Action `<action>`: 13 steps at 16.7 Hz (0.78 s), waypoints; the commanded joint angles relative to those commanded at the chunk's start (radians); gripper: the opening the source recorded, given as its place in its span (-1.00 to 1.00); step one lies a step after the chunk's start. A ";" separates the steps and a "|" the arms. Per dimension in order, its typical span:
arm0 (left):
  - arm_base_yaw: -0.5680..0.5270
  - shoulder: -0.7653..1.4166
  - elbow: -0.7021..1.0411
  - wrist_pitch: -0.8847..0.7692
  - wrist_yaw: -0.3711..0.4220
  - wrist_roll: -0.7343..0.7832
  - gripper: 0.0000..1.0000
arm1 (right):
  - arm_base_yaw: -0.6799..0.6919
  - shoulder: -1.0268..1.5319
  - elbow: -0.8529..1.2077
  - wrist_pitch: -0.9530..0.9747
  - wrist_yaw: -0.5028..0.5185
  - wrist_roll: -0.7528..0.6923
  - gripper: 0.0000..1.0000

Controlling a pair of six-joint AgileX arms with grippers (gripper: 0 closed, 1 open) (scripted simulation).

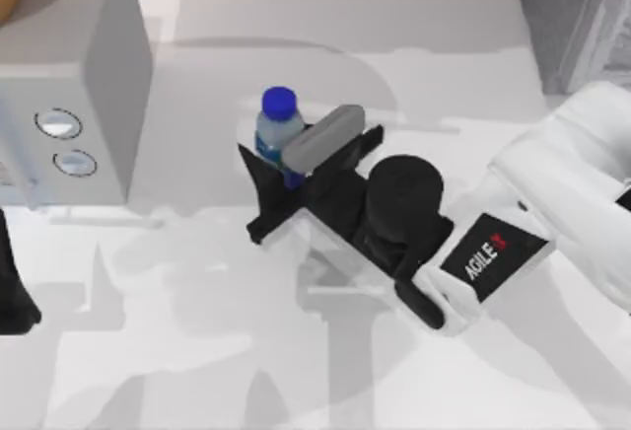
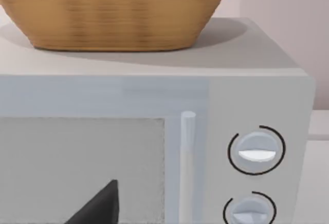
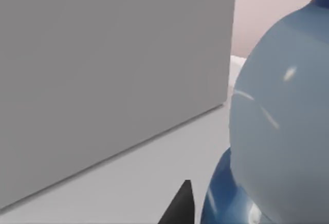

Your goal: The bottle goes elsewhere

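The bottle (image 1: 279,126), clear with a round blue cap, stands upright near the table's middle. My right gripper (image 1: 279,169) reaches in from the right, its black fingers spread wide open around the bottle's body, not yet shut on it. The grey wrist camera block (image 1: 322,137) covers the far finger. In the right wrist view the bottle (image 3: 280,142) looms large and blue, with one dark fingertip (image 3: 181,206) right beside it. My left arm (image 1: 14,292) stays parked at the table's left edge, and one of its dark fingertips (image 2: 98,207) shows in the left wrist view.
A white microwave (image 1: 74,65) with two knobs stands at the back left, close to the bottle, and carries a woven basket (image 2: 113,8) on top. A grey block (image 1: 577,16) stands at the back right. The table (image 1: 197,351) stretches open toward the front.
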 joint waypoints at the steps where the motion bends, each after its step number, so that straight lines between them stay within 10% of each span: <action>1: 0.000 0.000 0.000 0.000 0.000 0.000 1.00 | -0.002 -0.001 -0.001 0.001 -0.002 0.000 -1.00; 6: 0.000 0.000 0.000 0.000 0.000 0.000 1.00 | -0.160 -0.050 -0.096 0.064 -0.160 -0.003 -1.00; 13: 0.000 0.000 0.000 0.000 0.000 0.000 1.00 | -0.669 -0.206 -0.399 0.198 -0.665 -0.008 -1.00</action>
